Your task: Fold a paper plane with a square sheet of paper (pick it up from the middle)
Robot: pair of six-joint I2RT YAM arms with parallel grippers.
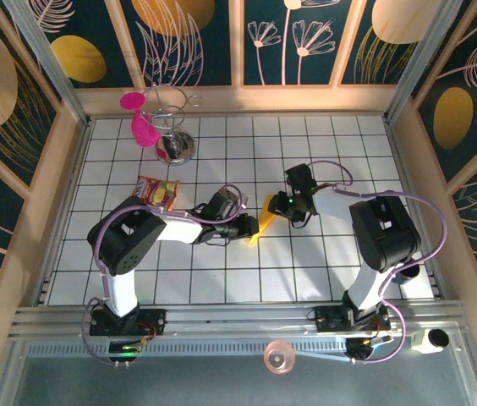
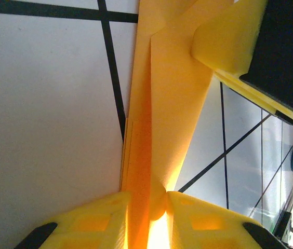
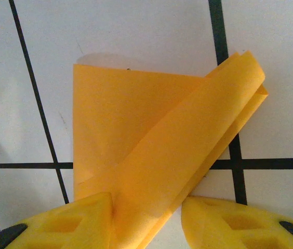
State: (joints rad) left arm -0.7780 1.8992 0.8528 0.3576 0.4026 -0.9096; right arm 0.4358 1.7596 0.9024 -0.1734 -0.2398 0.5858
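The half-folded paper plane [image 1: 261, 223] lies near the middle of the tiled table [image 1: 222, 275], between the two grippers. In the top view it is a slim orange-yellow sliver running from upper right to lower left. The left gripper [image 1: 248, 227] meets its lower end from the left, and the left wrist view shows that gripper [image 2: 149, 199] still part open at the paper plane [image 2: 172, 104], the creased fold between its yellow fingers but not yet pinched. The right gripper [image 1: 282, 207] sits at the upper end. From the right wrist its jaws stand apart astride a folded band of the paper plane [image 3: 151, 140]: the left pad touches the paper's edge, and a thin strip of tile shows before the other pad. The flap's doubled edges lift slightly at the upper right corner. Bare tiles lie in front of both grippers and toward the right wooden wall [image 1: 408, 169]. To the left, a snack packet [image 1: 157, 191] lies just beside the left arm, its print too small to read. A wire stand [image 1: 173, 127] with a pink piece [image 1: 142, 125] stands well apart at the back left. The paper is plain and carries no print.
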